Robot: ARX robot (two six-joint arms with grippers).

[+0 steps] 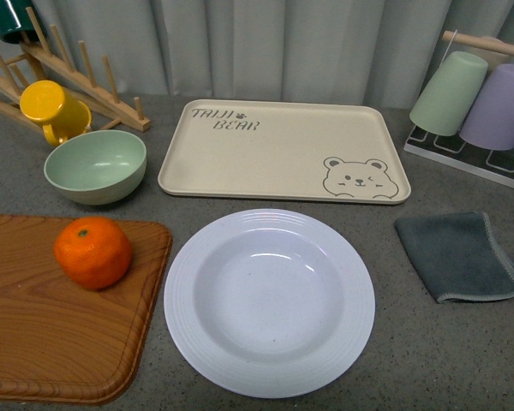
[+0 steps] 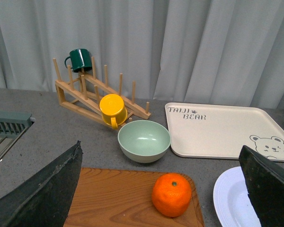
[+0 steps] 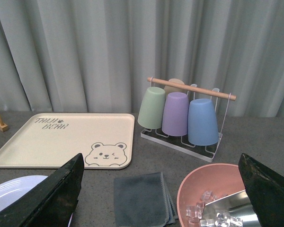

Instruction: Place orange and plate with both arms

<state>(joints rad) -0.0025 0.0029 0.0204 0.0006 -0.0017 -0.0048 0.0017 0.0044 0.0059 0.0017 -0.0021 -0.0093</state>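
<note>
The orange (image 1: pixel 92 252) sits on a wooden cutting board (image 1: pixel 34 334) at the front left; the left wrist view shows it (image 2: pixel 172 194) too. The white ridged plate (image 1: pixel 269 300) lies empty on the grey counter, right of the board; its edge shows in the left wrist view (image 2: pixel 229 201) and in the right wrist view (image 3: pixel 12 193). Neither arm appears in the front view. My left gripper (image 2: pixel 163 198) is open and is held level, higher than the orange and well back from it. My right gripper (image 3: pixel 161 198) is open and empty, held level, higher than a grey cloth (image 3: pixel 143 198) and back from it.
A beige bear-print tray (image 1: pixel 283 150) lies behind the plate. A pale green bowl (image 1: pixel 96 166), yellow mug (image 1: pixel 50 110) and wooden rack (image 1: pixel 68 77) stand at back left. The grey cloth (image 1: pixel 459 255) and a cup rack (image 1: pixel 480 111) are at right. A pink bowl of ice (image 3: pixel 213 198) is nearby.
</note>
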